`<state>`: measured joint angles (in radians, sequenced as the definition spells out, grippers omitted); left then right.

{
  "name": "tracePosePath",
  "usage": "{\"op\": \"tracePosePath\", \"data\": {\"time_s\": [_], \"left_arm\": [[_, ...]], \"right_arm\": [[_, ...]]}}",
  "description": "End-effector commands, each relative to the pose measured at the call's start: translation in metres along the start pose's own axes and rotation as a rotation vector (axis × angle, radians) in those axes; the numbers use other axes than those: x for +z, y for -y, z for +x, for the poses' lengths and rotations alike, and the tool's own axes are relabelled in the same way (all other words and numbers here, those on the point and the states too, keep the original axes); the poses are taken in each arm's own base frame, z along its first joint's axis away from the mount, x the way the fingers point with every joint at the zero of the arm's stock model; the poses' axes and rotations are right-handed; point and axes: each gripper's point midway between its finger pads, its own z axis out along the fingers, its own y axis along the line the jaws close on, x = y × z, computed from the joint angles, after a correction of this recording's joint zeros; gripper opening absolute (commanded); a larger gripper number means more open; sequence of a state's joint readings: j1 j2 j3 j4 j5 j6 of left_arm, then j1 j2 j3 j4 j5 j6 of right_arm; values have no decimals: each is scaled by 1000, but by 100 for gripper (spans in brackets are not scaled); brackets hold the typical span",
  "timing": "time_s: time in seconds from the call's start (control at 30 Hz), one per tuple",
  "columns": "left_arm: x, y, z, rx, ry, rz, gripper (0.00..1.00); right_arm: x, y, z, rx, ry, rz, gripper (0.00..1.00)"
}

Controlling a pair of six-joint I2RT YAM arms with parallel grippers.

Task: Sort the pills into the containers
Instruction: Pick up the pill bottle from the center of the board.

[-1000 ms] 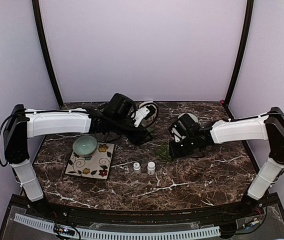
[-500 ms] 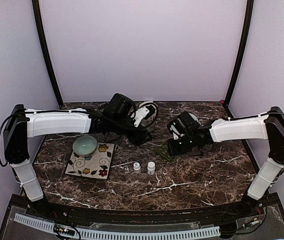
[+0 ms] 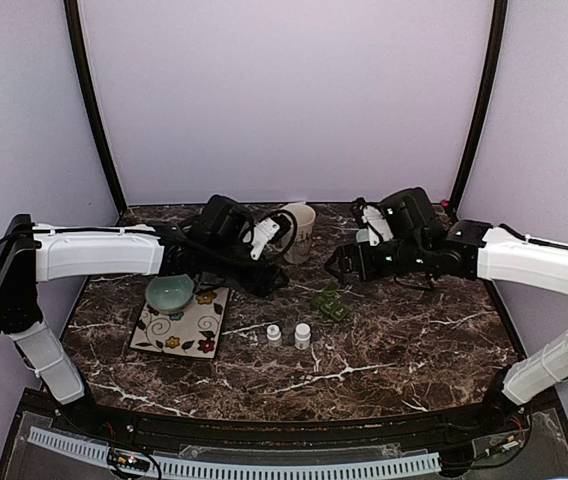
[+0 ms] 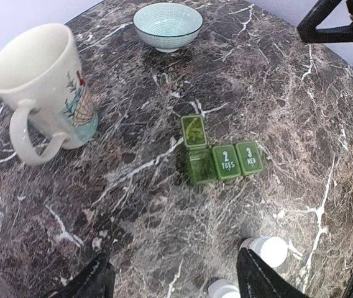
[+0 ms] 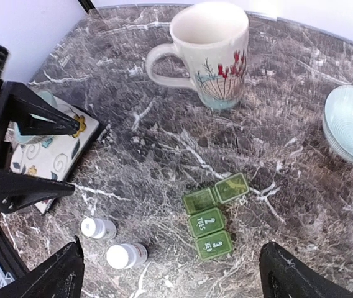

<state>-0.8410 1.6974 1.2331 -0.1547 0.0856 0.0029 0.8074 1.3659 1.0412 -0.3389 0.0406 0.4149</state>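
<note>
While both arms hover above the table (image 3: 414, 350), the pill box (image 3: 329, 303) lies flat mid-table, between the mug (image 3: 299, 232) and two white bottles (image 3: 303, 335). One end lid stands open; TUES and WED lids are shut. Left gripper (image 4: 175, 276): jaws wide, holding nothing. Right gripper (image 5: 173, 276): jaws wide, holding nothing, well above the box.
</note>
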Motion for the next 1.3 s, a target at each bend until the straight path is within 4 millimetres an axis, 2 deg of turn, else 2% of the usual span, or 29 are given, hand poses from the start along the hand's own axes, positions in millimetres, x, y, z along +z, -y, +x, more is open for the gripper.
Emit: {"op": "tracePosePath", "data": {"time_s": [0.0, 0.07, 0.17, 0.2, 0.27, 0.37, 0.43, 0.53, 0.63, 0.73, 0.83, 0.9, 1.0, 1.1, 1.27], "left_arm": [[-36, -11, -17, -76, 124, -36, 70], [-45, -12, -18, -96, 156, -45, 71], [-57, -13, -16, -149, 195, -52, 72], [-60, -14, -14, -172, 204, -58, 72], [-65, -18, -9, -232, 214, -74, 73], [-74, -21, -4, -344, 233, -83, 78], [-80, -20, -5, -398, 246, -76, 98], [-86, -21, -7, -409, 244, -87, 99], [-88, -21, -5, -372, 271, -87, 99], [-89, -22, 3, -334, 261, -101, 99], [-90, -19, 4, -288, 259, -89, 99], [-90, -27, 3, -279, 267, -135, 98], [-82, -36, 1, -277, 281, -186, 96], [-73, -41, 0, -306, 263, -208, 94], [-65, -45, -3, -301, 241, -251, 93]], "right_arm": [[-30, -15, -21, -86, 151, -73, 100], [-47, -19, -39, -67, 295, -113, 100], [-77, 1, -62, 123, 534, -86, 100], [-86, 1, -68, 149, 588, -109, 100], [-94, -12, -76, 98, 618, -192, 98], [-90, -30, -78, -46, 592, -247, 84], [-81, -29, -76, -91, 548, -215, 76], [-72, -29, -75, -130, 493, -185, 70], [-57, -21, -72, -99, 446, -132, 68], [-23, -18, -59, -37, 279, -73, 64], [1, -29, -46, -17, 122, -32, 58], [13, -35, -32, -32, 12, -1, 56], [20, -39, -5, -44, -139, 30, 53], [17, -41, 24, -32, -237, 14, 53], [16, -43, 52, -21, -345, -8, 51]]}}
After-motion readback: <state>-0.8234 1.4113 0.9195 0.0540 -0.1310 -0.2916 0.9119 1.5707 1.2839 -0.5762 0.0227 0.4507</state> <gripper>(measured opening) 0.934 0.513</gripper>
